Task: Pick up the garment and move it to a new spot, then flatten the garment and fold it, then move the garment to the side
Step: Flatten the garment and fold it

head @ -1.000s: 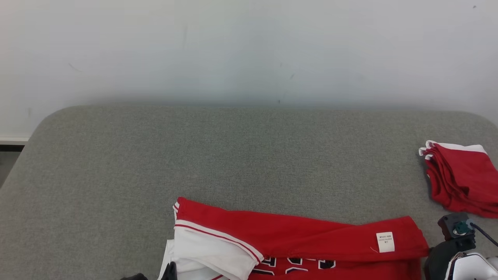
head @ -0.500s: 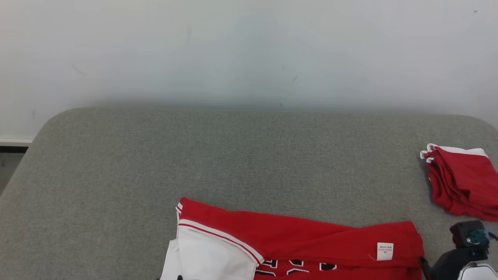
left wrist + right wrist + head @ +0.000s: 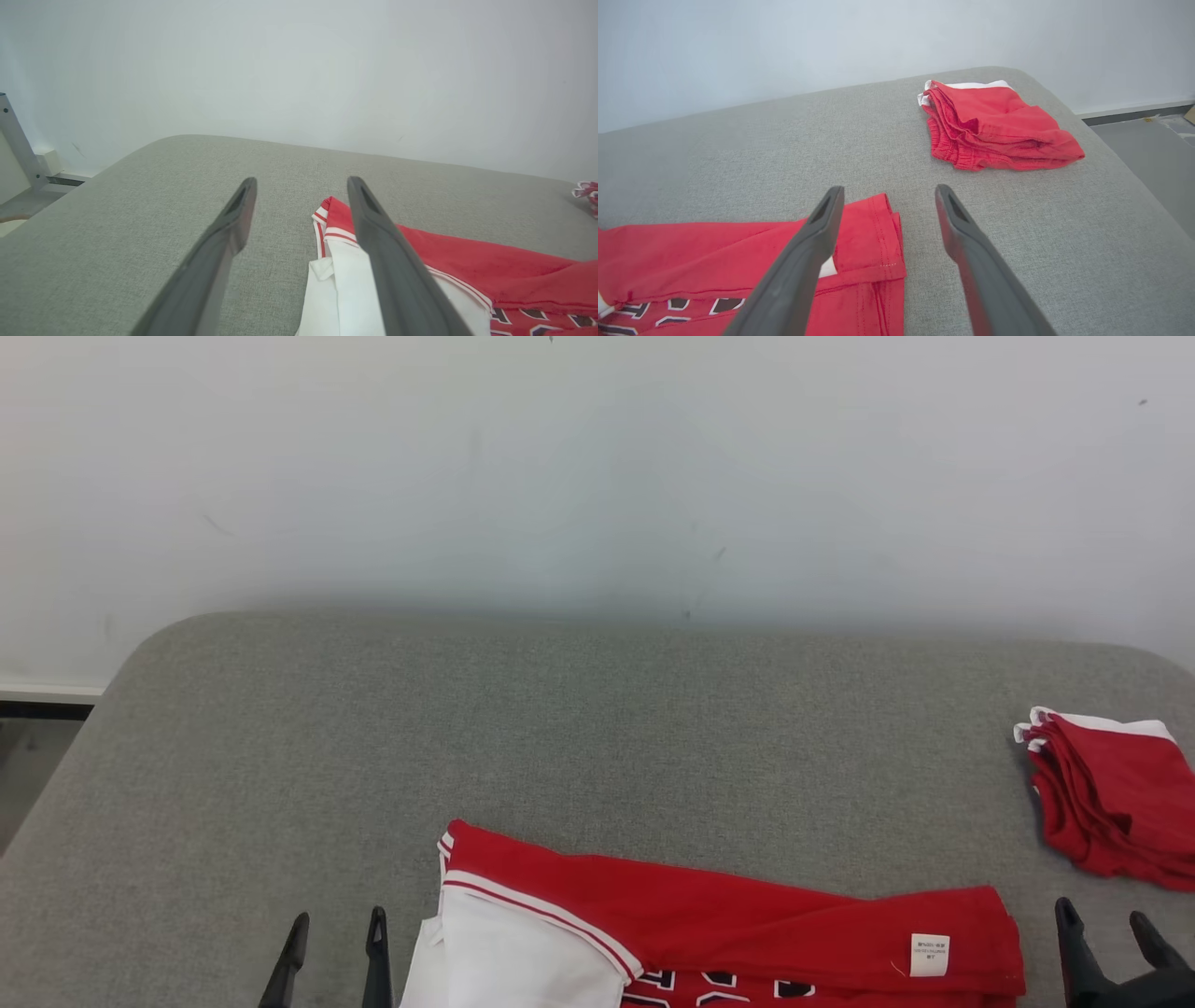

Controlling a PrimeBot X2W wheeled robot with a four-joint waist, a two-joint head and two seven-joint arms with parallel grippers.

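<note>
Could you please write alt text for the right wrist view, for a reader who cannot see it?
The open right end effector hovers beside the hemmed end of a red jersey lying on a grey cushion. A folded red garment sits apart, farther away.

White wall (image 3: 597, 476) behind, faint scuffs. Grey fabric padded surface (image 3: 597, 728), far corners rounded. Dark skirting strip (image 3: 42, 710) past right edge. Grey floor (image 3: 1153, 144) beyond right edge. Even light.
</note>
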